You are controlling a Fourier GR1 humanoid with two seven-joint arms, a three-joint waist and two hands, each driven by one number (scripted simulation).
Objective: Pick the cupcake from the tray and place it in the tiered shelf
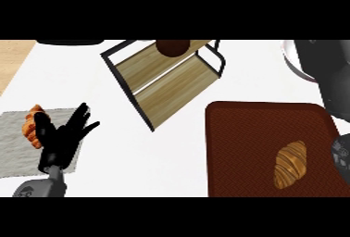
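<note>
At the top centre of the head view stands the tiered shelf (167, 78), a black wire frame with pale wooden boards, seen tilted so that it runs from the upper right down toward the middle of the frame. On its uppermost board, close to the top edge, sits the cupcake (173, 47), a dark brown rounded shape, well apart from both hands. Lower right lies the tray (246, 139), a dark reddish-brown rectangle with rounded corners, and on its right part rests a golden croissant (290, 164). Lower left, the left hand (58, 143) rises from its grey forearm with its fingers straight and spread apart, holding nothing; it shows over a grey mat (14, 139). A second croissant (31, 125) lies on that mat just beside the hand, at its upper left. At the right edge, next to the tray, a dark ridged shape appears to be part of the right hand (341, 152); whether it is spread or closed cannot be told. White counter (137, 157) fills the space between mat, shelf and tray.
</note>
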